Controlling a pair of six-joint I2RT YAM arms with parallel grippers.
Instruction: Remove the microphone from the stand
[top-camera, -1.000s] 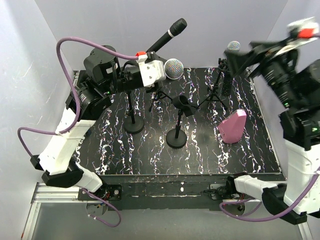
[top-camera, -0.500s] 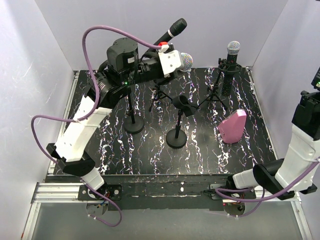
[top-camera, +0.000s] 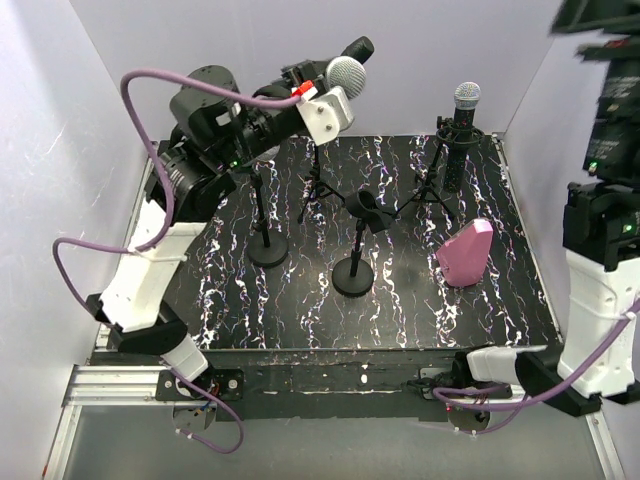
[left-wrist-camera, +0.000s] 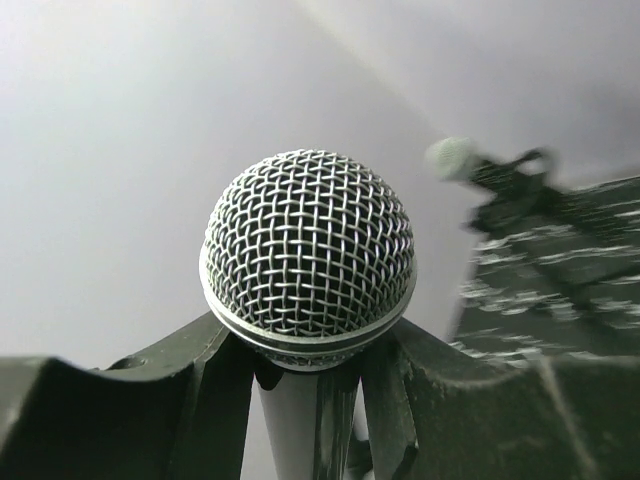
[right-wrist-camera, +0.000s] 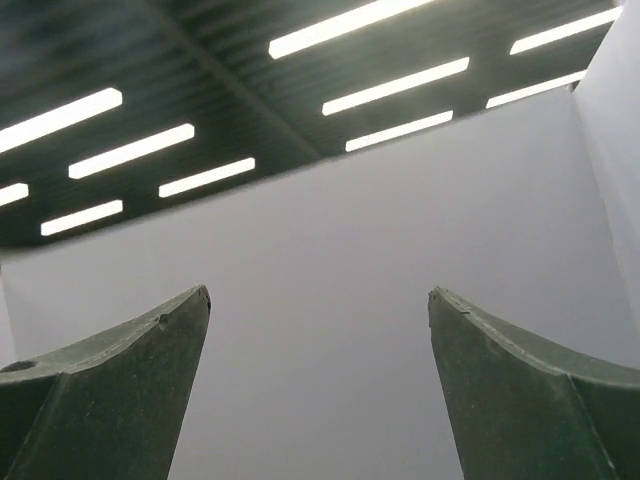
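One microphone (left-wrist-camera: 308, 255) pinched below its mesh head by left jaws | held high over counter (top-camera: 420, 320) back-middle, well above bare stand (top-camera: 353, 275) | right jaws spread wide, empty, pointing at ceiling (right-wrist-camera: 200, 80)

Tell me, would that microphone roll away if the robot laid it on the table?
Probably a little: the microphone has a round mesh head and round handle, so it may roll. It looks stiff, not floppy. The left gripper pinching below its head seems steady.

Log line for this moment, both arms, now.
left gripper: shut on microphone, aloft | right gripper: open, empty | second microphone: on tripod stand
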